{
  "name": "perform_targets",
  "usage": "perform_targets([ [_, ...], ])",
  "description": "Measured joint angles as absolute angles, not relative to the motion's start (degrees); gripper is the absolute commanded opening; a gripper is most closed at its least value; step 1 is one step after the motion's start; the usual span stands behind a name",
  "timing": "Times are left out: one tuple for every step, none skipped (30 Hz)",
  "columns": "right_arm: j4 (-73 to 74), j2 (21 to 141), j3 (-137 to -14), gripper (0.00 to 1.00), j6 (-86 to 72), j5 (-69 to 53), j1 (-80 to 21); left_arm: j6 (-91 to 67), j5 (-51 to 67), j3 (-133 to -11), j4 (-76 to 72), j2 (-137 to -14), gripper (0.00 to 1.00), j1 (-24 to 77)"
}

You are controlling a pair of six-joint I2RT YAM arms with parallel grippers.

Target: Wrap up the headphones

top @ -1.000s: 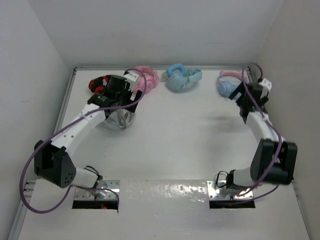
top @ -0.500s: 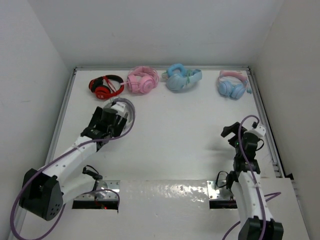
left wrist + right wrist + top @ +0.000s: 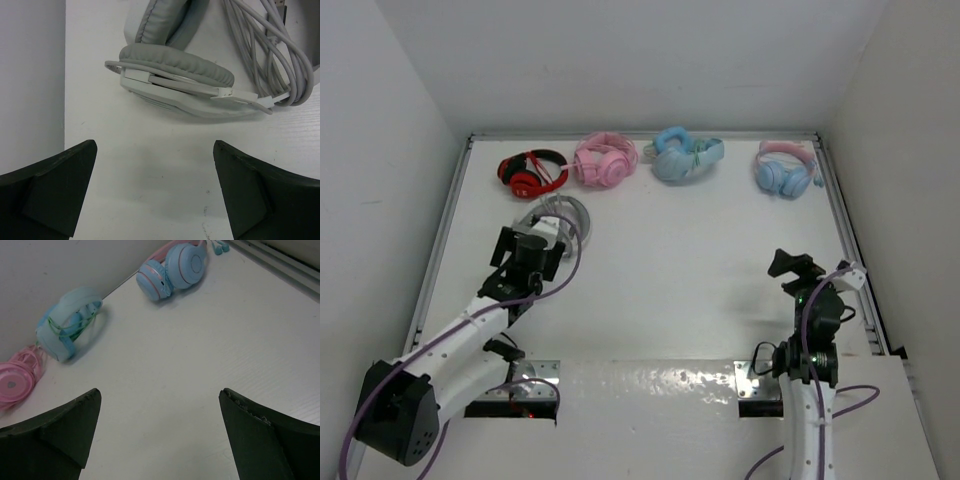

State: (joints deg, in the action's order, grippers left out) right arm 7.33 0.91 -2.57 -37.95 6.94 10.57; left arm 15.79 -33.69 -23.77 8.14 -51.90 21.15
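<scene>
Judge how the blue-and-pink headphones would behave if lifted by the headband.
Probably light and fairly stiff: the headphones look like thin plastic. The cups may swivel on the narrow headband. The cord by them would likely trail limply.

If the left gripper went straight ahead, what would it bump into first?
Most likely the grey headphones. In the wrist view they lie right ahead of the left gripper, in line with the gap between its open fingers, and nothing else shows in between. How far off they are is hard to tell.

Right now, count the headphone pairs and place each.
5. Along the back edge, left to right: red pair, pink pair, light-blue pair, blue pair with pink headband. A white pair lies by the left gripper.
</scene>
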Motion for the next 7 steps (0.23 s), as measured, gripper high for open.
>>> perform_targets([
  [7.86, 0.36, -2.57, 0.99, -38.13, 7.01, 10.57, 15.79, -33.69, -23.51, 7.75, -51.40, 1.00, 21.15],
  [8.45, 0.21, -2.57, 0.99, -38.44, 7.31, 10.57, 15.79, -33.69, -23.33, 7.44, -50.92, 1.00, 21.15],
  [9.26, 0.21, -2.57, 0.99, -38.81, 7.77, 10.57, 15.84, -33.71, -23.07, 6.90, -50.30, 1.00, 21.15],
  [9.96, 0.21, -2.57, 0.99, -39.09, 8.29, 10.57, 15.88, -33.76, -22.79, 6.39, -49.74, 1.00, 21.15],
  [10.57, 0.21, -2.57, 0.99, -39.40, 8.93, 10.57, 16.01, -33.76, -22.57, 6.09, -49.34, 1.00, 21.15],
  [10.87, 0.34, -2.57, 0.99, -39.64, 9.28, 10.57, 16.08, -33.71, -22.35, 5.78, -48.97, 1.00, 21.15],
  [10.87, 0.78, -2.57, 0.99, -39.86, 9.58, 10.57, 16.19, -33.54, -22.17, 5.56, -48.73, 1.00, 21.15],
])
